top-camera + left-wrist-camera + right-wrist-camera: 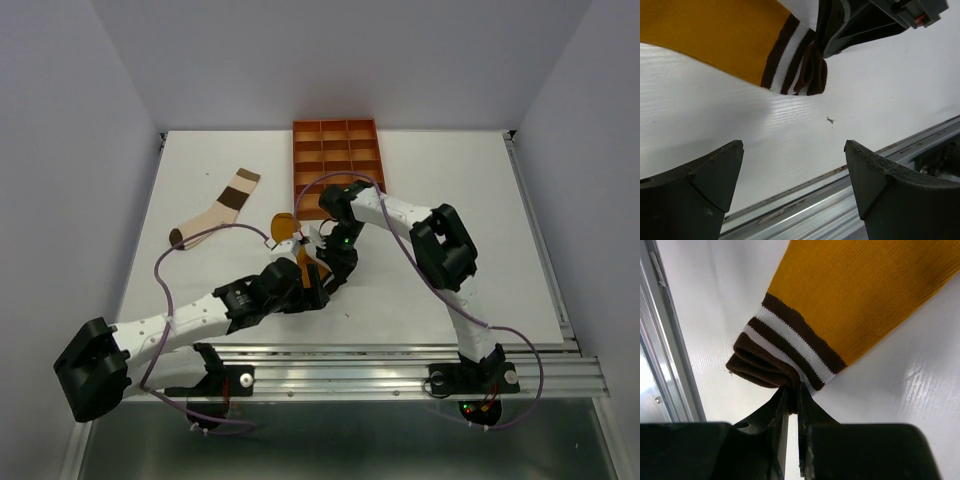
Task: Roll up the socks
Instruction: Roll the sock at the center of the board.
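A mustard sock (284, 228) with a brown-and-white striped cuff lies mid-table, between the two grippers. My right gripper (332, 268) is shut on the edge of its cuff; the right wrist view shows the jaws (792, 392) pinching the brown cuff (782, 352) with the mustard sock body (860, 295) stretching away. My left gripper (316, 292) is open and empty just in front of the cuff; in the left wrist view (792, 145) the sock (715, 40) lies on the table, apart from my fingers. A brown-cream-white colour-blocked sock (215, 213) lies flat at the left. No third sock shows.
A rigid orange tray (296, 170) with square compartments stands at the back centre, just behind my right arm. A metal rail (380, 355) runs along the table's near edge, close under my left gripper. White walls enclose the table.
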`<state>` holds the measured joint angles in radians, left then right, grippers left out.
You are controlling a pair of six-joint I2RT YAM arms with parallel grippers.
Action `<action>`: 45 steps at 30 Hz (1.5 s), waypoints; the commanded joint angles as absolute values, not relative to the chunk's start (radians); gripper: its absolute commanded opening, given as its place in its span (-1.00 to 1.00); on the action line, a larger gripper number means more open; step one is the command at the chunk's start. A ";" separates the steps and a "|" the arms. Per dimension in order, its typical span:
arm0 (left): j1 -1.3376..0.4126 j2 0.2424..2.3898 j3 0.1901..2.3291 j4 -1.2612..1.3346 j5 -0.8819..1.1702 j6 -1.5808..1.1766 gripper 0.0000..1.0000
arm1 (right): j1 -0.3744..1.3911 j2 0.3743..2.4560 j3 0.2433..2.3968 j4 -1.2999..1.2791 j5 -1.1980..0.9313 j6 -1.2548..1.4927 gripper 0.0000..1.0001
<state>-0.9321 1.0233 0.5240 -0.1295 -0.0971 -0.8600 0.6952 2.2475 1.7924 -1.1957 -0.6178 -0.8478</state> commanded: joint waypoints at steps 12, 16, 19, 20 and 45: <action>-0.979 1.252 0.701 -0.008 -0.258 -0.552 0.87 | 0.703 2.237 1.804 -1.184 -0.637 -0.842 -0.90; -0.985 1.316 0.729 0.017 -0.249 -0.503 0.84 | 0.703 2.233 1.798 -1.178 -0.640 -0.844 -0.90; -0.995 1.353 0.744 0.020 -0.239 -0.486 0.80 | 0.703 2.233 1.793 -1.173 -0.643 -0.839 -0.90; -0.999 1.356 0.744 0.020 -0.239 -0.486 0.78 | 0.703 2.232 1.792 -1.170 -0.643 -0.839 -0.90; -1.023 1.506 0.805 0.014 -0.278 -0.402 0.31 | 0.703 2.218 1.763 -1.167 -0.641 -0.857 -0.89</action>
